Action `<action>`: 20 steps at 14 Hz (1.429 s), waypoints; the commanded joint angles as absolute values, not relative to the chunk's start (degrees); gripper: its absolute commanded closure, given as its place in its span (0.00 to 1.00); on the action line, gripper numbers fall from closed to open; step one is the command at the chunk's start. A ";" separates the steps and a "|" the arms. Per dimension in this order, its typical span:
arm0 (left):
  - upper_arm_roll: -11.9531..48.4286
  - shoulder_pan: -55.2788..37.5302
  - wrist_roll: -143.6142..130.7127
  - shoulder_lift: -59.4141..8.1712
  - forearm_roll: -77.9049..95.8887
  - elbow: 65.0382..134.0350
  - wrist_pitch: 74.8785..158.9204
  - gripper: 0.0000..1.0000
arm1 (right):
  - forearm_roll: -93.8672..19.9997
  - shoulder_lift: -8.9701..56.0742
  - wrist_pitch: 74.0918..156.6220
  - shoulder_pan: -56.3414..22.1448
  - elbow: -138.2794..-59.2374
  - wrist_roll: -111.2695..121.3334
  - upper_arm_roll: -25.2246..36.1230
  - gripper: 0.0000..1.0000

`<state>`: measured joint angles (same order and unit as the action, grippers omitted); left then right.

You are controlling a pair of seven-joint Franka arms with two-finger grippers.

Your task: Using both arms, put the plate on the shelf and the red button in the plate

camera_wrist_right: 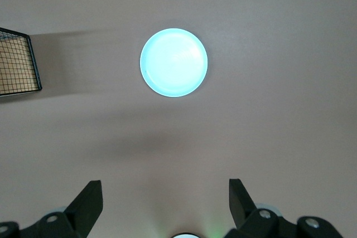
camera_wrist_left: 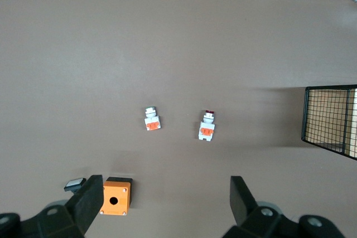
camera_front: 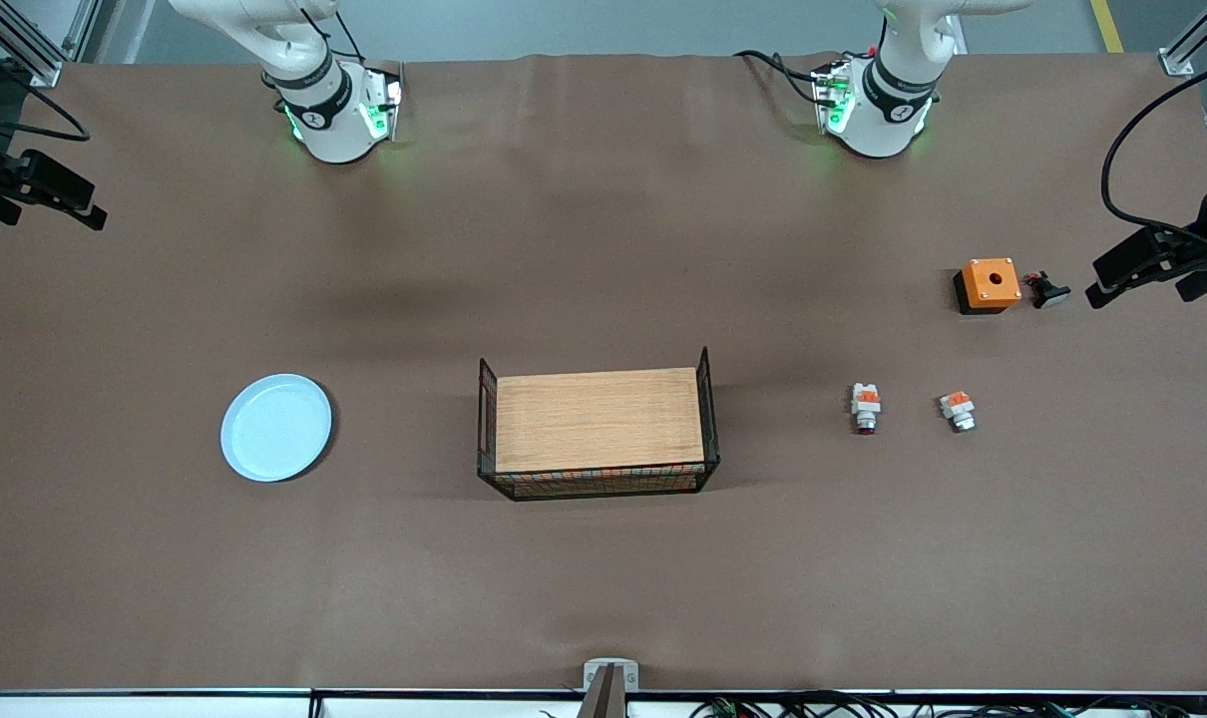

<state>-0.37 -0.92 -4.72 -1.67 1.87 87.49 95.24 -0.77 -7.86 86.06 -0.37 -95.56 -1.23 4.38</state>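
Plate: we found the plate (camera_front: 276,427) lying flat on the worktop (camera_front: 603,578) toward the right arm's end, well apart from the basket and untouched.

Red button: the red button (camera_front: 866,407) lay on its side toward the left arm's end, between the basket and the silver-tipped switch (camera_front: 958,410), apart from both. Its dark red cap pointed toward the front camera and its white body toward the robots' bases, so we judged its long axis to run from base side to camera side.

Deciding relation: each thing lay at the end of one arm only, the plate at the right arm's and the red button at the left arm's. We judged that the pairing for the coming reach.

Right claw: the right claw (camera_wrist_right: 165,207) hung high above the worktop, jaws wide apart and empty. The plate lay well below it and out ahead of its fingertips.

Left claw: the left claw (camera_wrist_left: 165,207) also hung high, jaws wide apart, gripping nothing. The red button lay well below it and ahead of the fingertips, nearer the right-hand jaw in the left wrist view.

Basket: the wire basket (camera_front: 705,394) with a wooden board (camera_front: 599,417) in it stood mid-worktop between the two task things.

Other parts: the orange box (camera_front: 990,284) with a hole stood nearer the bases, a small dark part (camera_front: 1046,290) just beside it.

Progress: we judged that neither thing was yet picked up.
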 commanded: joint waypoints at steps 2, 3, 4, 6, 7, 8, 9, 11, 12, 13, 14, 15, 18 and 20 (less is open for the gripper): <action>-0.26 -0.62 -4.21 -1.67 2.29 87.10 93.69 0.00 | 0.35 -9.67 88.24 0.35 -97.38 -0.35 4.04 0.00; -0.26 -0.62 -4.57 -1.67 2.29 87.01 93.69 0.00 | 0.70 -9.67 88.50 0.35 -97.47 -0.35 3.96 0.00; -0.26 -0.62 -4.66 -1.76 2.37 87.01 93.69 0.00 | 1.05 -9.67 88.68 0.35 -97.47 -0.35 3.96 0.00; -0.26 -0.62 -4.75 -1.84 2.37 87.19 93.69 0.00 | 1.05 -9.67 89.47 0.35 -97.56 -0.35 3.96 0.00; -0.26 -0.62 -4.83 -1.93 2.63 87.19 93.60 0.00 | 1.05 -9.67 89.47 0.35 -97.56 -0.35 3.96 0.00; -0.35 -0.09 -4.66 -1.93 2.90 87.27 93.52 0.00 | 1.05 -9.67 89.47 0.26 -97.56 -0.44 3.96 0.00; -0.26 0.70 -4.48 -2.02 2.99 87.45 92.82 0.00 | 1.05 -9.58 89.39 0.26 -97.47 -0.44 3.96 0.00; -0.18 0.70 -4.75 -2.28 3.16 88.41 92.02 0.00 | 1.05 -9.49 89.03 0.35 -97.38 -0.44 3.96 0.00; -0.18 0.70 -4.83 -2.72 3.51 89.03 92.11 0.00 | 1.05 -9.49 88.86 0.44 -97.30 -0.44 4.04 0.00; -0.18 0.70 -4.83 -3.07 3.95 89.82 92.28 0.00 | 0.97 -9.41 88.77 0.79 -97.21 -0.44 4.04 0.00; -0.18 0.62 -4.92 -3.95 4.13 90.96 92.89 0.00 | 0.97 -9.32 88.77 1.14 -97.03 -0.44 4.04 0.00; 0.00 0.35 -5.10 -4.48 4.13 92.10 93.86 0.00 | 0.97 -9.23 88.33 1.23 -96.77 -0.44 4.04 0.00; 0.44 -0.17 -5.18 -6.06 4.13 96.84 99.73 0.00 | 0.88 -7.74 87.02 1.32 -93.87 -0.88 4.13 0.00; 1.31 -0.96 -6.06 -7.38 4.13 100.00 104.39 0.00 | 0.79 -6.43 86.84 1.06 -93.43 -1.14 3.96 0.00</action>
